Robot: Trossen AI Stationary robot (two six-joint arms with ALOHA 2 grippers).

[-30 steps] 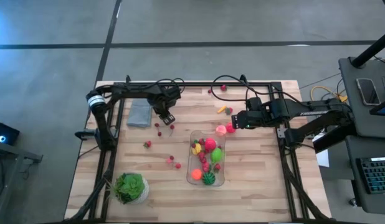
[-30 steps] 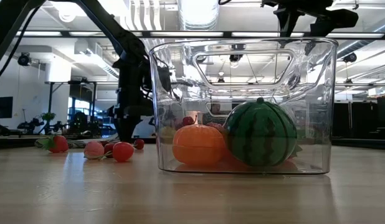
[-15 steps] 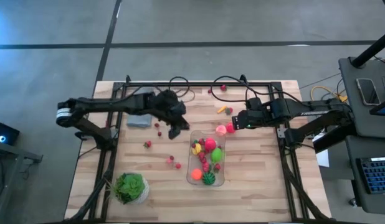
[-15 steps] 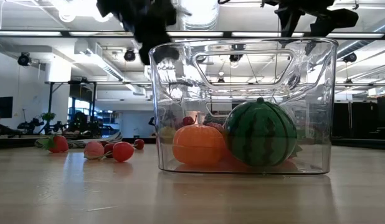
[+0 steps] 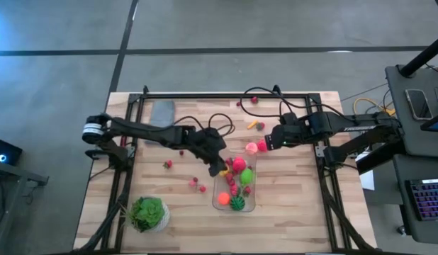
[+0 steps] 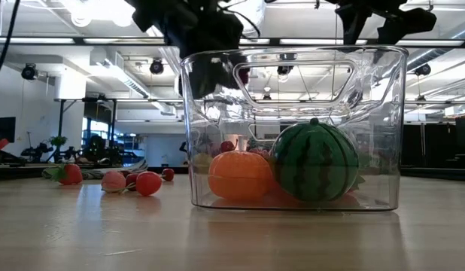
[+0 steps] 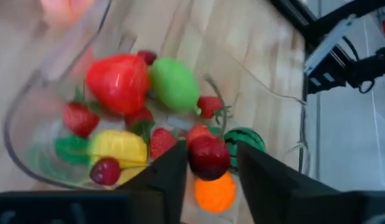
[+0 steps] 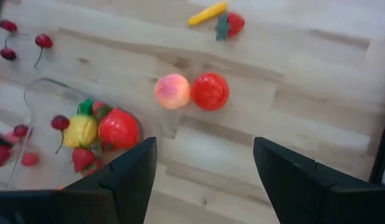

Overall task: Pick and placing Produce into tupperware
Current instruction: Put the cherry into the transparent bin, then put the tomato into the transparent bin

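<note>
— The left gripper (image 5: 220, 168) is over the upper left corner of the tupperware (image 5: 234, 207), a little left of centre in the overhead frame. Its fingers are opening to let go of a dark red berry (image 7: 209, 157); the wrist picture shows the berry still between the two dark fingers (image 7: 165, 180), hanging above the container's contents.

— What's inside already?

— A big red piece (image 7: 118, 83), a green one (image 7: 174, 84), a yellow one (image 7: 118, 147), some strawberries, and toward the lower end an orange ball (image 6: 240, 175) and the striped green ball (image 6: 315, 162). From table level those two sit against the near wall of the clear box, centre right of the frame.

— And the right gripper?

— The right gripper (image 5: 271, 139) hangs right of centre in the overhead view, above the container's upper right corner. Its fingers stand wide apart with nothing between them. Just beside it on the wood lie a pink piece (image 8: 172, 91) and a red piece (image 8: 210, 91), touching each other.

— Anything loose elsewhere?

— A yellow piece (image 8: 207, 13) next to a small strawberry (image 8: 232, 24) further up, and red berries (image 5: 198, 185) scattered left of the container. A potted plant (image 5: 147, 213) sits lower left, a grey cloth (image 5: 161, 112) upper left.
</note>
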